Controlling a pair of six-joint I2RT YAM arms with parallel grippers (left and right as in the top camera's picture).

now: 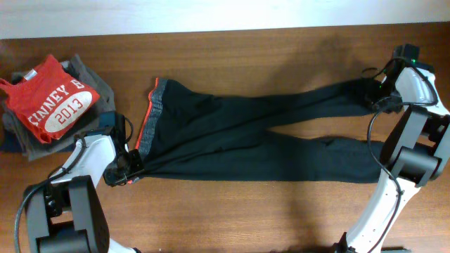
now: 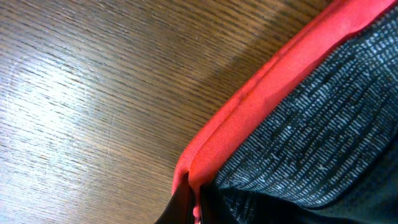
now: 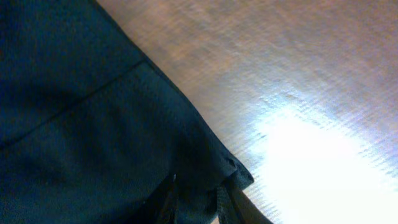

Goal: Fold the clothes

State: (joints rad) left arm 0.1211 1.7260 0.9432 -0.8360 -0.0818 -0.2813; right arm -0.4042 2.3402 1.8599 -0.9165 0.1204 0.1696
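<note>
The black trousers lie spread across the table, grey waistband with red-orange edge at the left, legs reaching right. My left gripper is shut on the near corner of the waistband; the left wrist view shows the red edge pinched between my fingers. My right gripper is part open over the hem of the far leg at the right; the right wrist view shows black fabric at the jaws.
A stack of folded garments sits at the far left, topped by a red T-shirt printed "2013", over grey and navy ones. The near trouser leg ends at the right beside my right arm.
</note>
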